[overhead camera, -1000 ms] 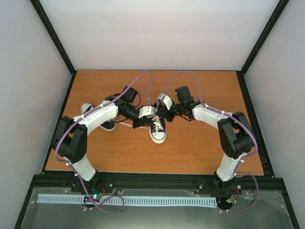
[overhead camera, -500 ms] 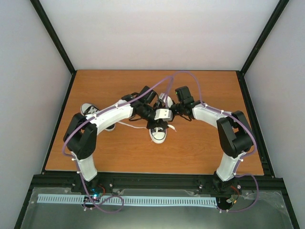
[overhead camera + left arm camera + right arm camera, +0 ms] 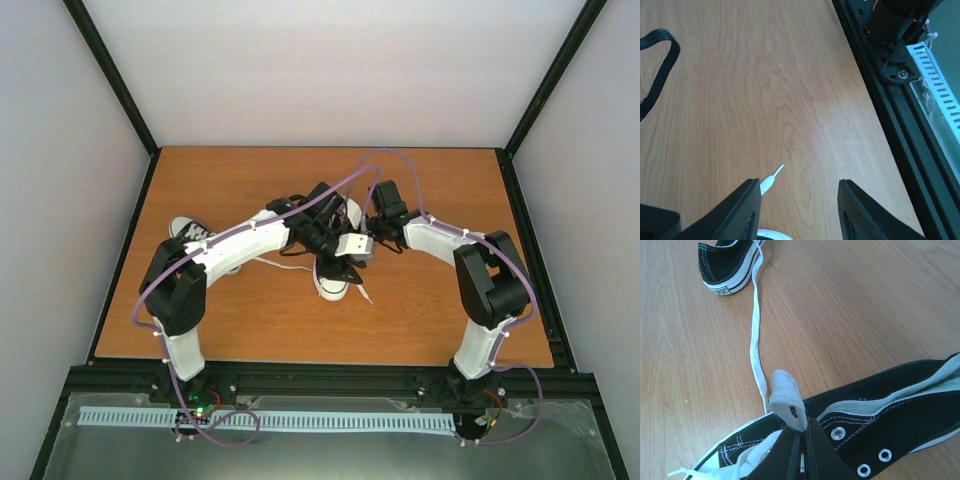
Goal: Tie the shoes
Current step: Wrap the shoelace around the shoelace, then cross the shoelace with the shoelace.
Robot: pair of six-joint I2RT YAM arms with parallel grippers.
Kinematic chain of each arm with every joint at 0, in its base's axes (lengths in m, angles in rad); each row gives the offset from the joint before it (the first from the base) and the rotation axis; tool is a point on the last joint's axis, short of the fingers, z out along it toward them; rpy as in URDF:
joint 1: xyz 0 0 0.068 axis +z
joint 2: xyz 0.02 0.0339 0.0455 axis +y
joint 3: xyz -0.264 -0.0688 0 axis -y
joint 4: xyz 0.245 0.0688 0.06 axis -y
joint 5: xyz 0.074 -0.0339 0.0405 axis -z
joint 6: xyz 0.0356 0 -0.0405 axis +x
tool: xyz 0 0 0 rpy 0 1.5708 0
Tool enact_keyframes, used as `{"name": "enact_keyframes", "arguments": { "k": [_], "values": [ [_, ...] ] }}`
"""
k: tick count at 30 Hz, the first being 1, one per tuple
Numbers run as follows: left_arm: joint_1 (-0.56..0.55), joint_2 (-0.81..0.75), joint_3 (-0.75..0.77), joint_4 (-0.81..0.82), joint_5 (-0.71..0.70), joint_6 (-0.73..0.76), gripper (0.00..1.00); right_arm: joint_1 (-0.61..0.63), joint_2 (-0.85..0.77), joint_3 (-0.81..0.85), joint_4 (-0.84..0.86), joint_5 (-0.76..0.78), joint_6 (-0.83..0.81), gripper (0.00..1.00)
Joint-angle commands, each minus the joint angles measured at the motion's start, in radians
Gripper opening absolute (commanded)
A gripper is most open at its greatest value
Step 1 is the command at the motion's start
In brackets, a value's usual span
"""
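The right gripper (image 3: 801,432) was closed on a loop (image 3: 785,395) of white lace, just above 1 shoe (image 3: 880,410) in the middle of the table (image 3: 430,310), its toe toward the arms. The left gripper (image 3: 799,192) stood half open and empty. The lace end (image 3: 771,177) lay just beside its finger, so I judged this arm the nearer.

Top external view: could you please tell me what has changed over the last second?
The left arm swung rightward across the centre shoe, and the left gripper opened. A lace tip now lies beside one finger, apparently released. The right gripper stayed shut on a lace loop. The centre shoe and the other shoe kept their places.
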Motion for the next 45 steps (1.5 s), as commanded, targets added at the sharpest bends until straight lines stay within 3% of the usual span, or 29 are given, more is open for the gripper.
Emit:
{"name": "enact_keyframes", "arguments": {
  "k": [1, 7, 12, 18, 24, 26, 33, 41, 45],
  "values": [
    [-0.009, -0.002, 0.073, -0.075, 0.015, 0.015, 0.49, -0.006, 0.011, 0.036, -0.011, -0.005, -0.015, 0.03],
    [0.007, -0.053, 0.105, -0.199, 0.025, 0.069, 0.48, -0.004, 0.012, 0.047, -0.014, -0.022, -0.007, 0.03],
    [0.170, -0.140, 0.028, -0.264, 0.192, 0.160, 0.42, 0.000, 0.024, 0.069, -0.029, -0.045, 0.007, 0.03],
    [0.355, -0.201, -0.157, -0.049, 0.205, 0.069, 0.36, 0.035, 0.045, 0.097, -0.090, -0.014, -0.031, 0.03],
    [0.403, -0.141, -0.262, 0.141, 0.152, 0.038, 0.47, 0.051, 0.053, 0.121, -0.109, -0.013, -0.045, 0.04],
    [0.427, -0.124, -0.268, 0.175, 0.192, 0.023, 0.48, 0.059, 0.061, 0.138, -0.128, -0.011, -0.055, 0.09],
    [0.437, -0.084, -0.295, 0.247, 0.143, 0.039, 0.52, 0.066, 0.065, 0.199, -0.199, 0.022, -0.068, 0.42],
    [0.428, -0.057, -0.289, 0.255, 0.066, 0.169, 0.65, 0.026, -0.050, 0.210, -0.281, 0.079, -0.047, 0.55],
    [0.420, -0.002, -0.217, 0.205, 0.066, 0.196, 0.72, 0.016, -0.125, 0.134, -0.308, 0.165, -0.059, 0.55]
  ]
}}
